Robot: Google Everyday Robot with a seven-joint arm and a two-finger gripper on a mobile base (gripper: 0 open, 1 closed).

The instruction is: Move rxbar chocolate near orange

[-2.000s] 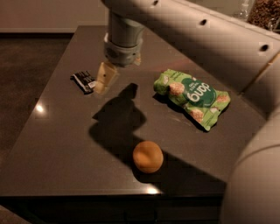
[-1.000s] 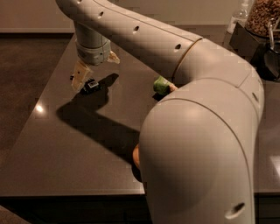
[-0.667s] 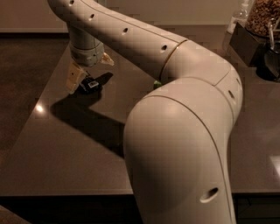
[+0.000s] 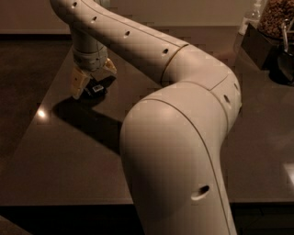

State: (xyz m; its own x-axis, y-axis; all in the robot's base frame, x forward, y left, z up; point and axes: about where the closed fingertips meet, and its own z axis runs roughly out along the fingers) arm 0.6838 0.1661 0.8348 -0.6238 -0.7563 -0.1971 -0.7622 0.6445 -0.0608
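Camera view: looking down on a dark table (image 4: 55, 151), with the pale arm (image 4: 183, 137) filling the middle and right.
Table: glossy, brown-black, with one bright glint (image 4: 41, 113) near the left edge and the arm's shadow across the left half.
Room: dim, with dark floor (image 4: 23, 59) to the left and a pale wall (image 4: 183, 11) along the top. A jar (image 4: 275, 16) of brownish bits and a dark box (image 4: 259, 41) at the top right.
Gripper (image 4: 93, 77): at the table's far left end, pointing down, fingers (image 4: 76, 83) spread apart, nothing clasped.
Rxbar (image 4: 96, 88): flat on the table, just under the gripper, between the spread fingers. Touching or not, cannot tell.
Since 0.7 s ago: elbow swung a little to the left, covering about as much of the view. Gripper and rxbar in much the same spot on the table.
Since 2.0 s ago: orange and green bag now covered by the arm. Gripper shifted from beside the rxbar to over it.
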